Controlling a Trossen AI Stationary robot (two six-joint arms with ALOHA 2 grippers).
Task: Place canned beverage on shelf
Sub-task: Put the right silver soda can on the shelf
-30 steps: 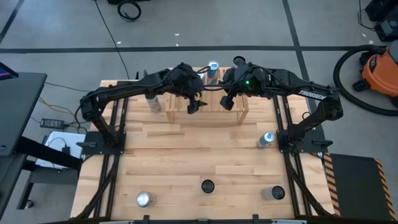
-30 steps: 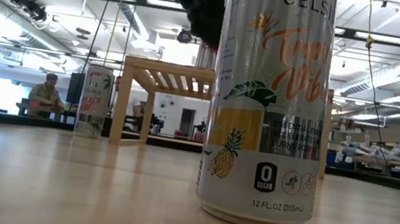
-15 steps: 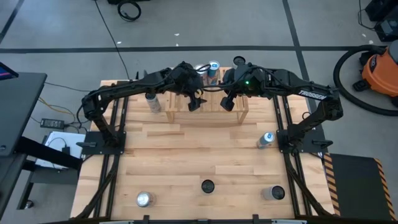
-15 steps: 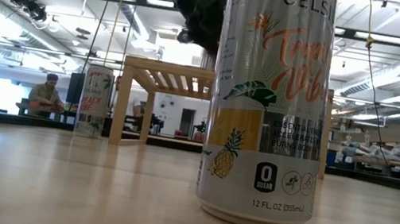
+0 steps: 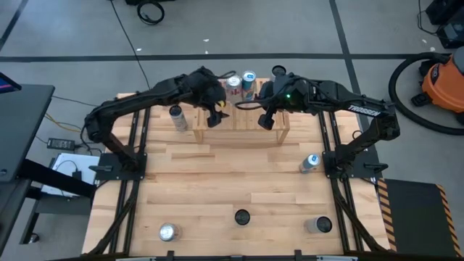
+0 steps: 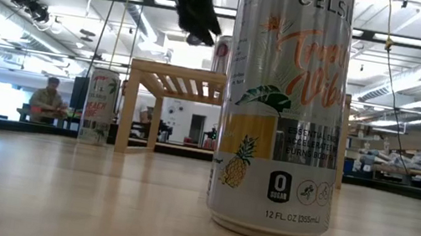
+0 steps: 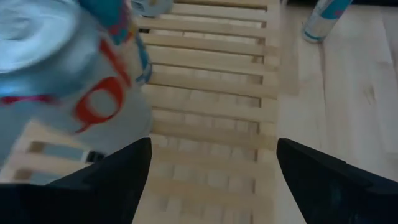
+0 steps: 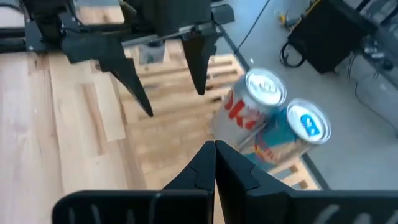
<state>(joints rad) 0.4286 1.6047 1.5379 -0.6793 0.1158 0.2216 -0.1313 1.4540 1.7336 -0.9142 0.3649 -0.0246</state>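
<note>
Left gripper (image 5: pixel 216 117) hangs wide open and empty over the shelf (image 5: pixel 250 125), near its left end; just beyond its fingers a red-and-white can (image 5: pixel 233 85) stands on the slats beside a blue can (image 5: pixel 249 80); right gripper (image 5: pixel 266 120), pinched shut and empty, hovers alongside; bare wooden table (image 5: pixel 217 181) spreads nearer.

Your table (image 5: pixel 217 174) is light wood planks, with spare cans scattered: one silver can (image 5: pixel 168 232) at the near left, a dark-topped can (image 5: pixel 241 217) near centre, another (image 5: pixel 322 225) near right. Off the table you have an orange shop vacuum (image 5: pixel 444 76) and a seated person (image 6: pixel 48 99) far behind.
</note>
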